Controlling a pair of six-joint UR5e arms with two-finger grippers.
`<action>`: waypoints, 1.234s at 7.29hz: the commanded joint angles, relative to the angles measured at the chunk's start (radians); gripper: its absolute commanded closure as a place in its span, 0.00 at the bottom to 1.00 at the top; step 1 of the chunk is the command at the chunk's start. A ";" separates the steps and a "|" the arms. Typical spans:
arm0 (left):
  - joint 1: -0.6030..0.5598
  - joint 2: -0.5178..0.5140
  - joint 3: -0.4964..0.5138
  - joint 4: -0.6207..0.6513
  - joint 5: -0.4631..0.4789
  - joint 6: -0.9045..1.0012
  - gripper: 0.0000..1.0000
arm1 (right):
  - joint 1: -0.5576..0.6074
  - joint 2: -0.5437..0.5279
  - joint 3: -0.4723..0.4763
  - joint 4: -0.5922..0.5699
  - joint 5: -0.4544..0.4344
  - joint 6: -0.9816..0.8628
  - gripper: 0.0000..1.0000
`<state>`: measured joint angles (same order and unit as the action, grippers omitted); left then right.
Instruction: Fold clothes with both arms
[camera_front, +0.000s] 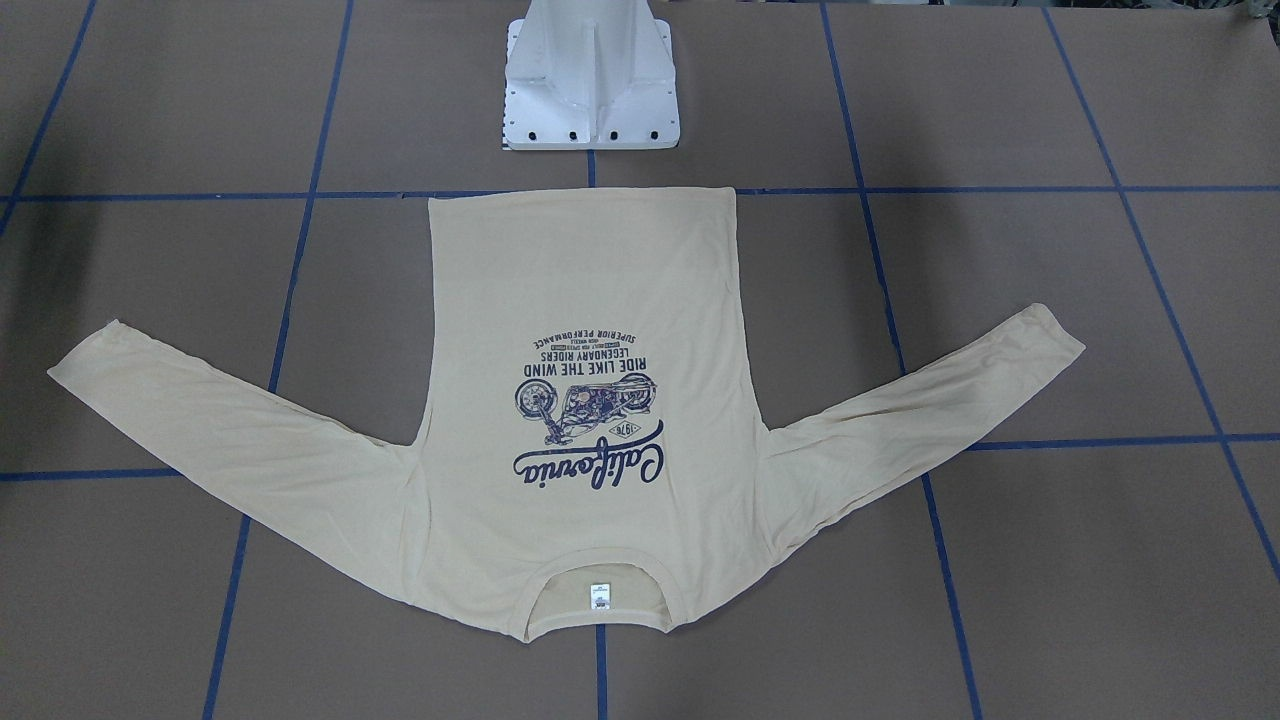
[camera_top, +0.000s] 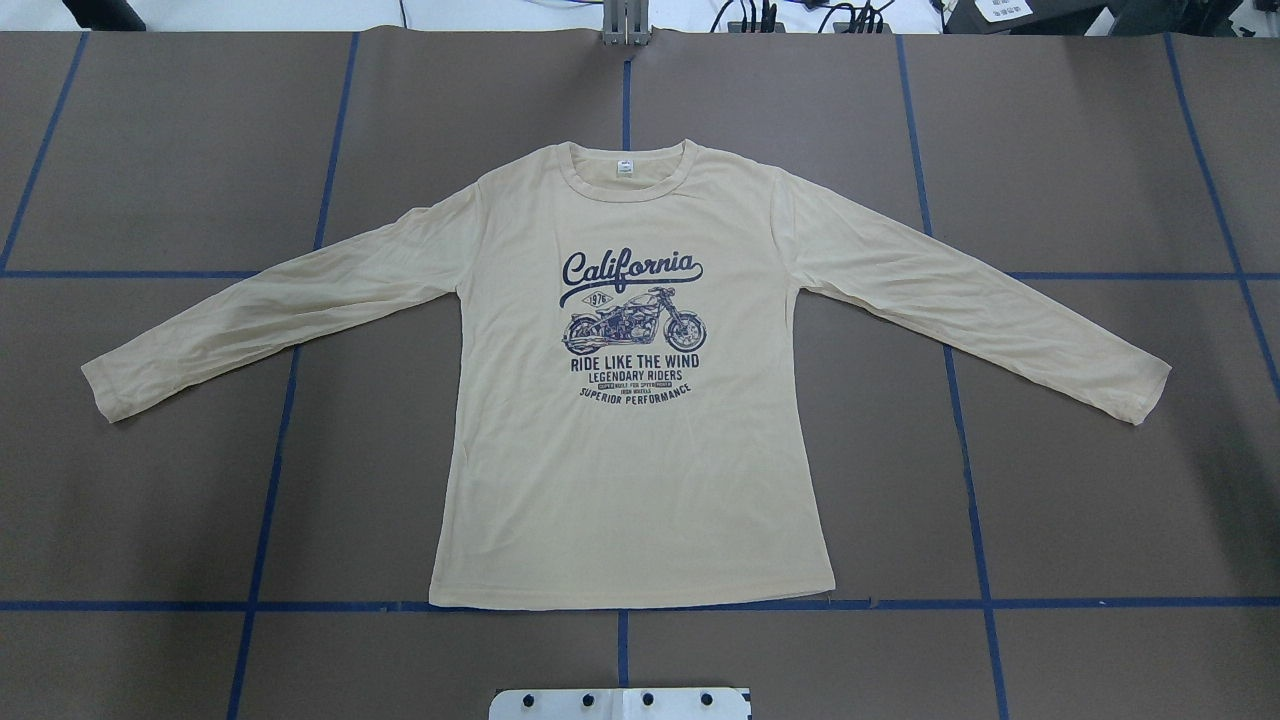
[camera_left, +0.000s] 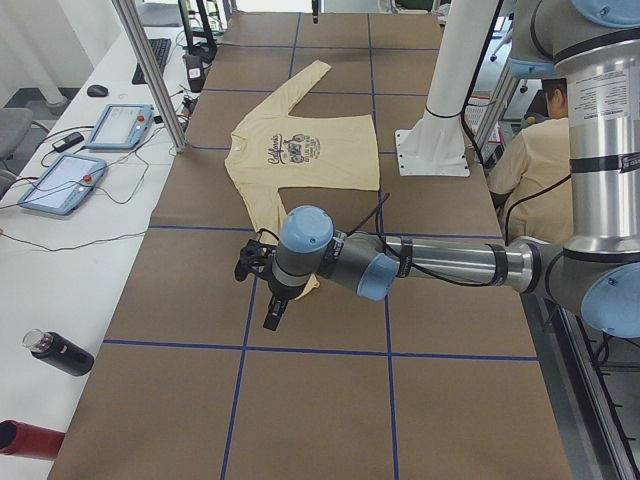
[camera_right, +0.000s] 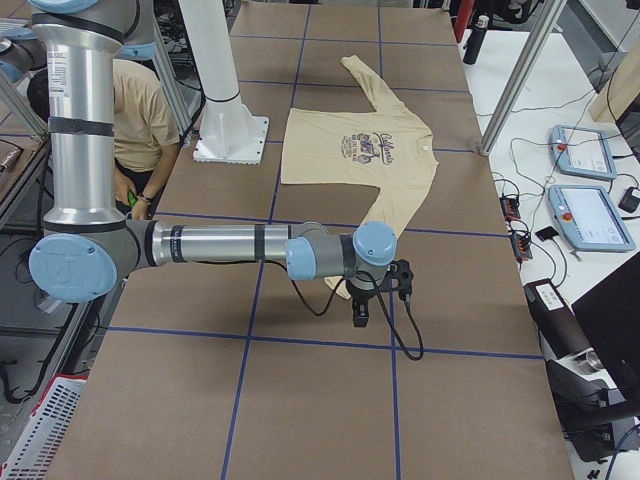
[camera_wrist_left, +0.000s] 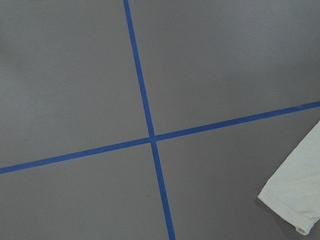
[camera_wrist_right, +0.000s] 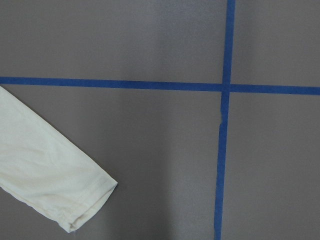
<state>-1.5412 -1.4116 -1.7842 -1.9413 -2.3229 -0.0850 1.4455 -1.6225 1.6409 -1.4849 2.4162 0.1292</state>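
Shirt: we see the pale cream-yellow long-sleeved shirt (camera_top: 630, 470) lying flat and print-up on the brown surface (camera_top: 150, 150) taped with blue lines. Its hem is towards the white pedestal (camera_front: 590, 100) and both sleeves are spread wide.
Left black pincer (camera_left: 272, 318): it hangs over the surface near that side's sleeve cuff (camera_wrist_left: 295, 200); we cannot tell whether it is spread or pressed together.
Right black pincer (camera_right: 361, 315): it hangs near the other sleeve cuff (camera_wrist_right: 75, 200); again we cannot tell.
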 joint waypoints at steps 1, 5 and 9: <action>0.001 -0.003 0.006 -0.039 0.000 -0.001 0.00 | -0.013 -0.017 -0.001 0.038 0.003 0.006 0.00; 0.001 -0.003 0.016 -0.091 -0.001 0.001 0.00 | -0.207 -0.026 -0.160 0.481 0.011 0.431 0.01; 0.001 -0.007 0.020 -0.093 0.001 0.002 0.00 | -0.315 -0.013 -0.242 0.769 -0.054 0.788 0.09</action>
<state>-1.5401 -1.4177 -1.7648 -2.0329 -2.3229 -0.0835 1.1586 -1.6422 1.4063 -0.7472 2.3886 0.8702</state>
